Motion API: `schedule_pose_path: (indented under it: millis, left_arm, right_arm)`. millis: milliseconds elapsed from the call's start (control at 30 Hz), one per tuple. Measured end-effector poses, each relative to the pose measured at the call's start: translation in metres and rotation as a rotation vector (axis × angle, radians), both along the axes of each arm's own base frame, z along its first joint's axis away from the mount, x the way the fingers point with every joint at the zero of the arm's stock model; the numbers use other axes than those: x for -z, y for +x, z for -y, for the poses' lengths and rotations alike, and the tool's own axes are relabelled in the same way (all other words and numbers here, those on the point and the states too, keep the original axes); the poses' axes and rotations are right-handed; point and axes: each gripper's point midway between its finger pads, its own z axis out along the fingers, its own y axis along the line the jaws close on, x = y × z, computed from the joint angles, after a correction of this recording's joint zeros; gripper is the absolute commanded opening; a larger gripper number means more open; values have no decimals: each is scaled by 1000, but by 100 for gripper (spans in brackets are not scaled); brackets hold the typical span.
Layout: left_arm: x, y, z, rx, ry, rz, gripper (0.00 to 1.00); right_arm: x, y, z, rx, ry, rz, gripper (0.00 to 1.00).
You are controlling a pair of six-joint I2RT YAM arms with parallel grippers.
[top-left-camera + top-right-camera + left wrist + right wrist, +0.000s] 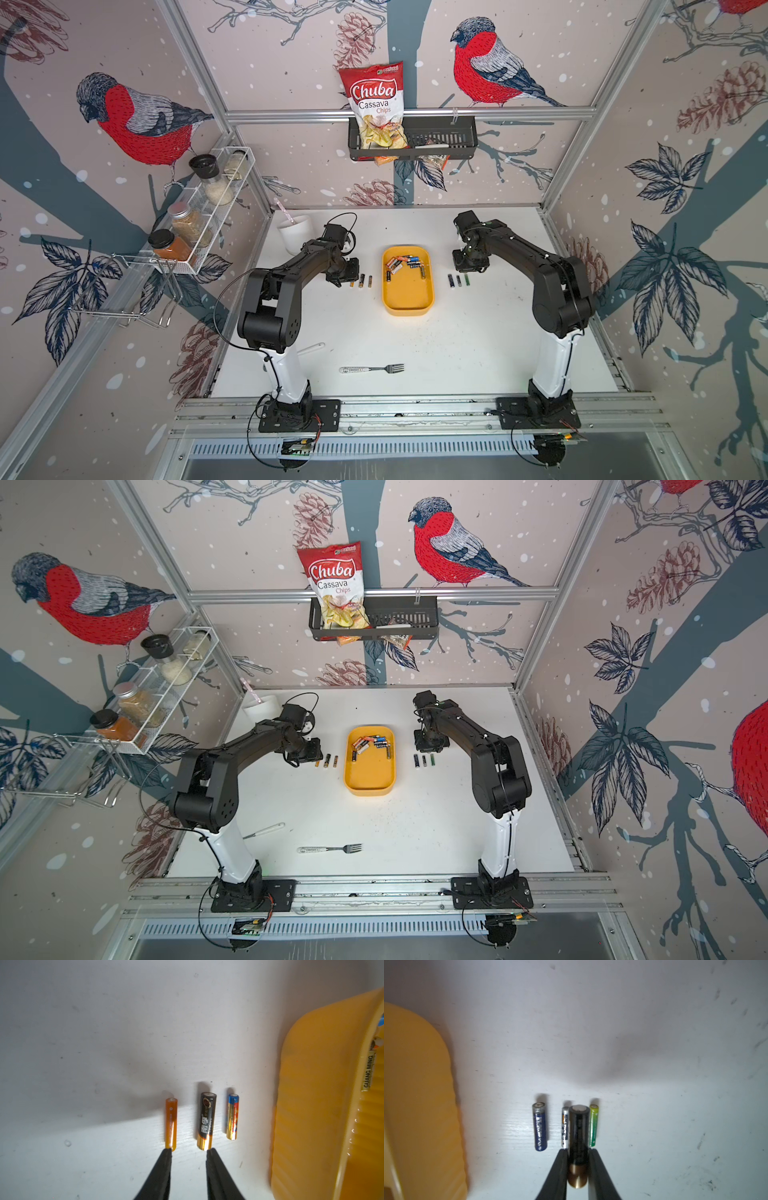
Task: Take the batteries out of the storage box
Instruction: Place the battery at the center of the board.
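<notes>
The yellow storage box sits mid-table, with several batteries piled at its far end. Left of it three batteries lie in a row: orange, black-and-gold and blue-and-gold. My left gripper is open just behind them, and nothing is between its fingers. Right of the box lie a blue battery, a silver one and a green one. My right gripper is shut on a black-and-gold battery, held above the silver and green ones.
A fork lies near the table's front, and a white-handled utensil by the left arm's base. A white cup stands at the back left. A spice rack hangs on the left wall, a black basket on the back rail.
</notes>
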Motion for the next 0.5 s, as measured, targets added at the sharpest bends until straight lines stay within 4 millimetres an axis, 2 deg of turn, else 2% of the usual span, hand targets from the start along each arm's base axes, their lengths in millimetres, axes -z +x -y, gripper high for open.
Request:
schedule_pose_path:
  millis: [167, 500]
  left_arm:
    - [1, 0, 1, 2, 0, -2, 33]
    - [2, 0, 3, 7, 1, -6, 33]
  right_arm:
    - [11, -5, 16, 24, -16, -11, 22]
    - [29, -18, 35, 40, -44, -46, 22]
